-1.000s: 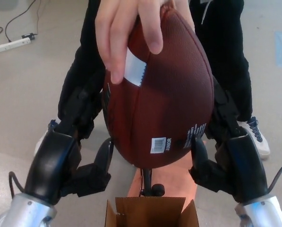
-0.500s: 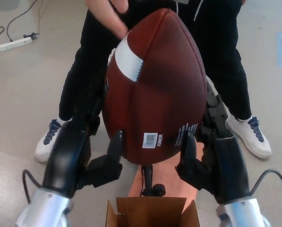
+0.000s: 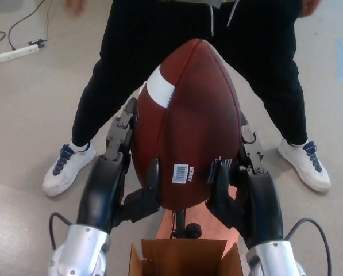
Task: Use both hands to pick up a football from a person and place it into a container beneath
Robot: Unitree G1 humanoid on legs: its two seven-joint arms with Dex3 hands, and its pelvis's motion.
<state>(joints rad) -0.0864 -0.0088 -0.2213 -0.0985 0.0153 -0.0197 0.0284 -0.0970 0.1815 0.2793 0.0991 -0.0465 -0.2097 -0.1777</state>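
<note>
Between the two black hands, the football [image 3: 188, 123] stood nearly upright, dead centre above the cardboard box [image 3: 184, 257] at six o'clock. The left hand [image 3: 122, 178] clasped its nine o'clock flank, the right hand [image 3: 240, 184] its three o'clock flank. A second earlier a person's fingers gripped its top; now they were gone, so the handover looked complete. Pebbled brown leather, a white stripe, a barcode sticker; the person's legs [image 3: 114, 86] stood behind.

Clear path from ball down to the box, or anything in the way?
Football is clamped between left hand and right hand. Below it a black stalk stands behind the cardboard box, out of the way. The box's open top looks bare. Floor left of the white shoe is free.
</note>
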